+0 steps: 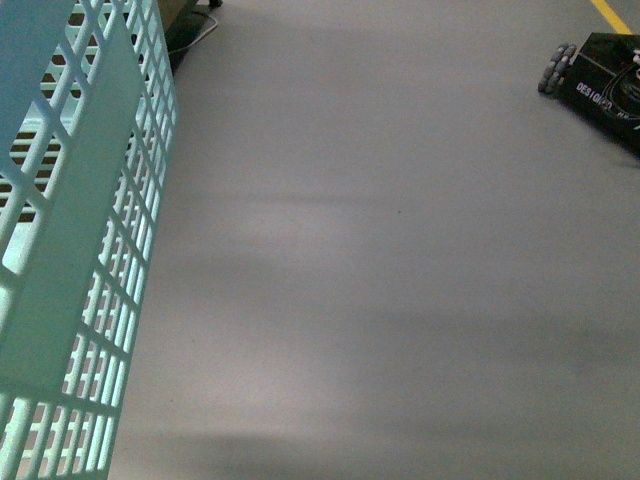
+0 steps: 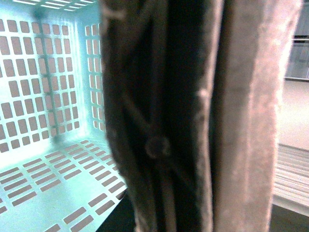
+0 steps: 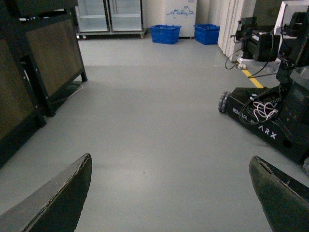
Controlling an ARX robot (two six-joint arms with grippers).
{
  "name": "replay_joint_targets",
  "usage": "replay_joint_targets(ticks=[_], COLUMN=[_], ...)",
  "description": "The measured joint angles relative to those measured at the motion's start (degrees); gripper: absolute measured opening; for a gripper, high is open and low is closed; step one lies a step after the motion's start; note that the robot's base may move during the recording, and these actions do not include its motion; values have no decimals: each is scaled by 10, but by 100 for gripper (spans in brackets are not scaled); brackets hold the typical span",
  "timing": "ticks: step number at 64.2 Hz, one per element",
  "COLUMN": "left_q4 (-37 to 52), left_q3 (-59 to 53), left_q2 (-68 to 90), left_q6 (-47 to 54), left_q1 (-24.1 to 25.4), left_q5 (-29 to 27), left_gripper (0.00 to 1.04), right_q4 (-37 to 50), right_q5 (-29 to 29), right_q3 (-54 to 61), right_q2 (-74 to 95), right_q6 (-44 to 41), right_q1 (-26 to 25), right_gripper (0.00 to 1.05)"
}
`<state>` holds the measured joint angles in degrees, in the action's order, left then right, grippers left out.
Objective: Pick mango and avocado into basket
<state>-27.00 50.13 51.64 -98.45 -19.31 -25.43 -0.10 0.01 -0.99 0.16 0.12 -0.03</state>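
The light teal basket (image 1: 70,250) fills the left edge of the front view, its slotted lattice side hanging close to the camera over the grey floor. In the left wrist view I look down into its inside (image 2: 48,111), which holds no fruit in the part that shows. My left gripper (image 2: 193,145) is shut on the basket's handle (image 2: 145,125), a dark blurred band pressed against a pale finger (image 2: 251,121). My right gripper (image 3: 171,193) stands open above bare floor, with nothing between its dark fingertips (image 3: 63,198). The mango and the avocado are out of view.
A black wheeled ARX robot base (image 3: 270,121) stands to the right, also the black robot base (image 1: 600,80) at the far right in front. A dark wooden cabinet (image 3: 34,77) stands to the left. Two blue baskets (image 3: 166,34) and glass-door fridges (image 3: 111,17) stand far back.
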Motion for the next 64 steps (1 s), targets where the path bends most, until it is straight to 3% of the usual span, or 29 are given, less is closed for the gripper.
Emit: replay_joint_targets(ticks=[64], left_q4=[0], left_q3=[1], left_q2=[0], left_q6=[0], left_q1=[0], left_q5=[0], left_gripper=[14], right_q4=[0], right_q5=[0], right_q3=[0], right_q2=[0], right_q6=[-1], right_q1=[0], right_gripper=[96])
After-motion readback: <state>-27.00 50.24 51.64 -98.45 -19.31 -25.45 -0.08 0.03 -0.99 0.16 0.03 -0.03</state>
